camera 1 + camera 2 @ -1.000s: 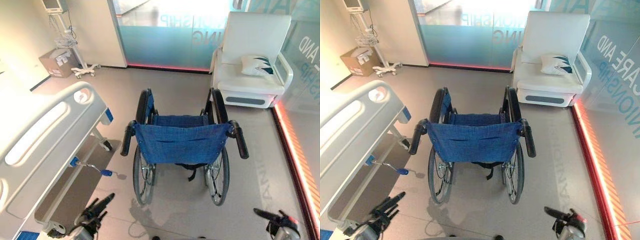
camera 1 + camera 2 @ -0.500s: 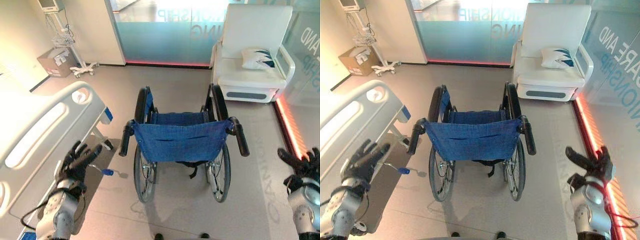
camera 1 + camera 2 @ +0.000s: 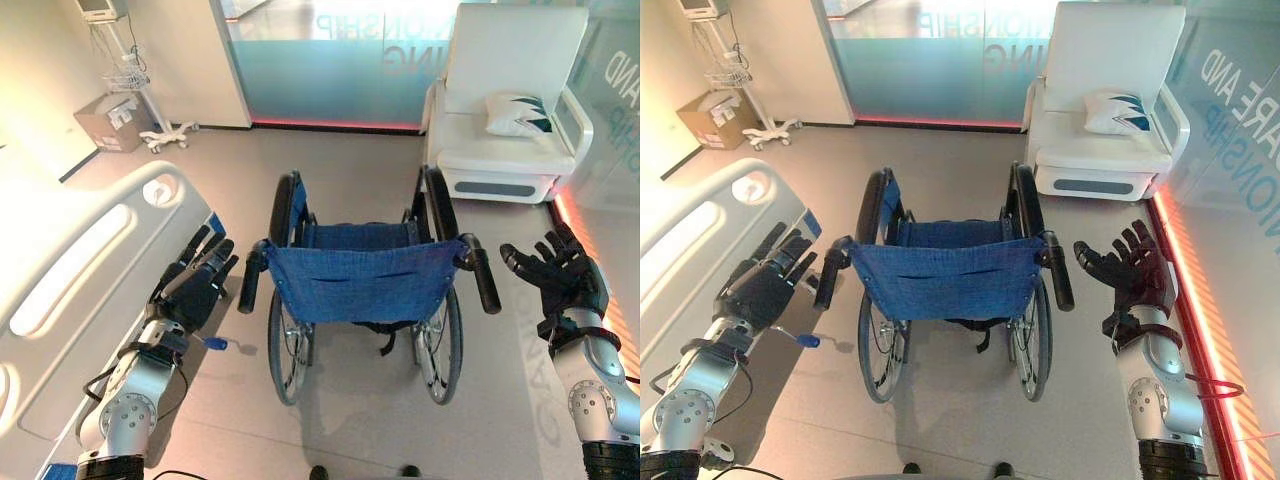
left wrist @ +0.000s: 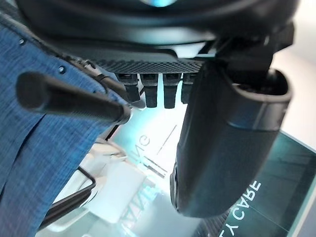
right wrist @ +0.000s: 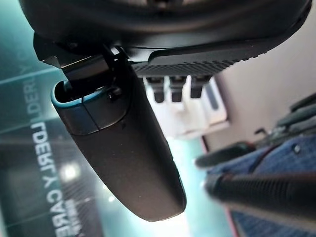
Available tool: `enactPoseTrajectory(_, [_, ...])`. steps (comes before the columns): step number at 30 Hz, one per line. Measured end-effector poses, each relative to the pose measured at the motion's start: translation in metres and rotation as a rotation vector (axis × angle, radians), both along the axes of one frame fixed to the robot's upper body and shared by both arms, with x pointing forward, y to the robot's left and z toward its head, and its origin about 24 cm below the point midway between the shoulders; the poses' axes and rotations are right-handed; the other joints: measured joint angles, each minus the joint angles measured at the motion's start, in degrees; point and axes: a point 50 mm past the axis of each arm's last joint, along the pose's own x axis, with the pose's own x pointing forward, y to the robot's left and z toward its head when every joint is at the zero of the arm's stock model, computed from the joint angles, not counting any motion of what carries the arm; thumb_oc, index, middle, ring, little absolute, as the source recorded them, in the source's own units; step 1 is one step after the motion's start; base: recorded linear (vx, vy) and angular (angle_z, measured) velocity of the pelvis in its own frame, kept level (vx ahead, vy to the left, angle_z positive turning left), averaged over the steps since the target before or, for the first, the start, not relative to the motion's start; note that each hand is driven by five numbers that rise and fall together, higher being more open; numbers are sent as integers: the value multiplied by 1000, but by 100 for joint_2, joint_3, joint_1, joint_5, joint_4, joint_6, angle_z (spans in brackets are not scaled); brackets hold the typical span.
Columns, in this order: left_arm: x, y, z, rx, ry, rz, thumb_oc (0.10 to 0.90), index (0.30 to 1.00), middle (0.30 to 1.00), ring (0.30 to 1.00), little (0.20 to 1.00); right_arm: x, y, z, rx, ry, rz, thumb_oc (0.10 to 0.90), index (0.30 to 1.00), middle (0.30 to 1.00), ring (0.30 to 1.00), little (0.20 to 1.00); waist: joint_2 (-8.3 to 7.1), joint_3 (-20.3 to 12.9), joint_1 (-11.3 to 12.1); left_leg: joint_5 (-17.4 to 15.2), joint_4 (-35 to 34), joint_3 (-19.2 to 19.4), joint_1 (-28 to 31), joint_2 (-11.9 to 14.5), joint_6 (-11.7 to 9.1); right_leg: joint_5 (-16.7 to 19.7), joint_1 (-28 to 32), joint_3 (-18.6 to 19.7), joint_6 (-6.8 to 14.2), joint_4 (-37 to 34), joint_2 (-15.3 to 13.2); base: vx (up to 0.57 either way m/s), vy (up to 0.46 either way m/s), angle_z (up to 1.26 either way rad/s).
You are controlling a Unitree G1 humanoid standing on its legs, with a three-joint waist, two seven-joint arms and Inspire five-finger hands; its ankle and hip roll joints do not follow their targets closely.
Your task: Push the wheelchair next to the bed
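Now both hands, left and right, are spread open; close squarely on the wheelchair grips, then steer toward the bed.

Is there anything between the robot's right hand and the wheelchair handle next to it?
No. In the left eye view, just bare floor shows in the gap between the open right hand and the wheelchair's right push handle.

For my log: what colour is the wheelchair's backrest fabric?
Blue, on the wheelchair; clearest in the left eye view.
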Motion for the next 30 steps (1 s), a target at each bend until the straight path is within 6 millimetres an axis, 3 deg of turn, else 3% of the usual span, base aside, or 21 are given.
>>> enactPoseTrajectory(9, [-1, 1, 4, -1, 15, -74, 800, 900, 900, 900, 900, 1, 16, 13, 115, -73, 132, 800, 900, 900, 900, 900, -5, 3, 55, 2, 1, -1, -7, -21, 2, -12, -1, -9, 14, 1, -22, 1, 2, 1])
enactPoseTrajectory(19, [-1, 6, 10, 44, 25, -118, 800, 900, 900, 900, 900, 3, 21, 12, 60, -2, 191, 800, 900, 900, 900, 900, -47, 26, 60, 2, 1, 1, -15, -26, 2, -12, 8, -11, 15, 2, -28, 0, 0, 0])
enactPoseTrajectory(30, [8, -3, 20, 110, 33, -202, 800, 900, 900, 900, 900, 3, 10, -22, -118, 261, 153, 800, 900, 900, 900, 900, -173, 90, 212, 21, 2, -20, 28, -47, 25, -21, 91, -113, 29, 2, -64, 3, -4, 5])
